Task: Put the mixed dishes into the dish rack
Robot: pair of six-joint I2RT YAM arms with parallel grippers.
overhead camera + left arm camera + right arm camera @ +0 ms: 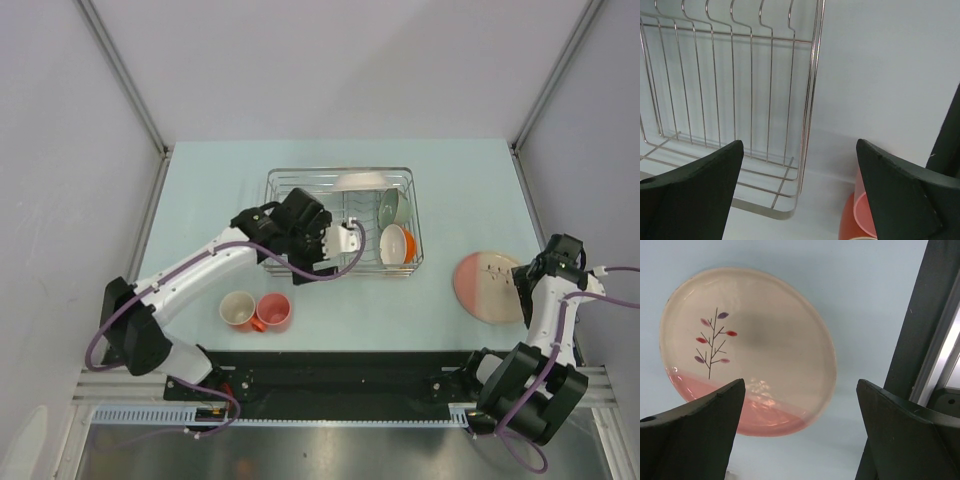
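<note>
The silver wire dish rack [290, 190] stands mid-table. It holds a white dish [360, 181], a pale green bowl [390, 207] and an orange dish with a white inside [397, 244]. My left gripper [318, 235] hovers over the rack's left part, open and empty. In the left wrist view [800, 195] it is above the rack's corner [785, 212]. A cup with a cream inside [237, 309] and an orange-red mug [274, 312] [855, 222] sit in front of the rack. My right gripper [535, 278] [800, 430] is open above the near right edge of the pink-and-cream plate [485, 285] [747, 347].
The rack's left half shows only bare wires and prongs [720, 75]. A dark frame bar runs along the table's front edge, close to my right gripper. Grey walls enclose the table at the back and sides.
</note>
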